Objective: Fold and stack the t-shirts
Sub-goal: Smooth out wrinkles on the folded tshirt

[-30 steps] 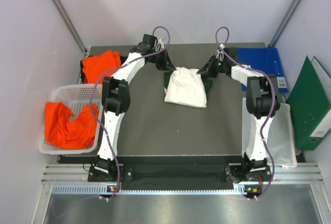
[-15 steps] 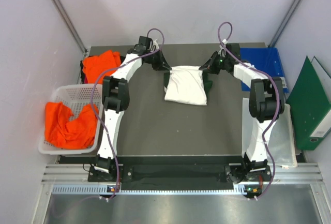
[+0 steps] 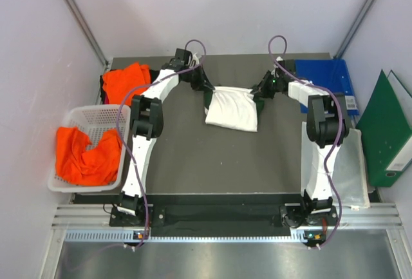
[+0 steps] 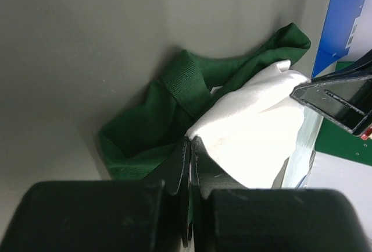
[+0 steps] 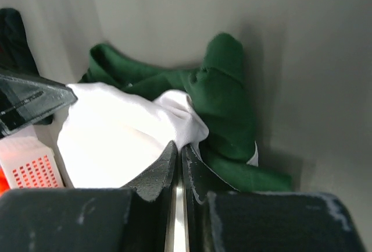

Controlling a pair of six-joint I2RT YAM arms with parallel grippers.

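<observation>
White-fronted t-shirt (image 3: 232,110) lies mid-fold near the far edge of the table (image 3: 193,156), your left gripper (image 3: 208,90) and right gripper (image 3: 259,93) each pinching a far corner, so next, I'd judge, open both to let go of the corners.

A white plastic mesh basket (image 3: 90,113) sat at the left edge of the dark grey table mat (image 3: 219,163), and a flat blue board (image 3: 329,76) lay at the mat's far right corner. Off the right edge, a stiff green folder (image 3: 385,134) with a white label stood leaning towards the wall, and a translucent plastic sheet (image 3: 353,169) lay flat on the near right part of the table, just beside the folder. A ribbed aluminium rail (image 3: 219,234) ran along the near edge.
</observation>
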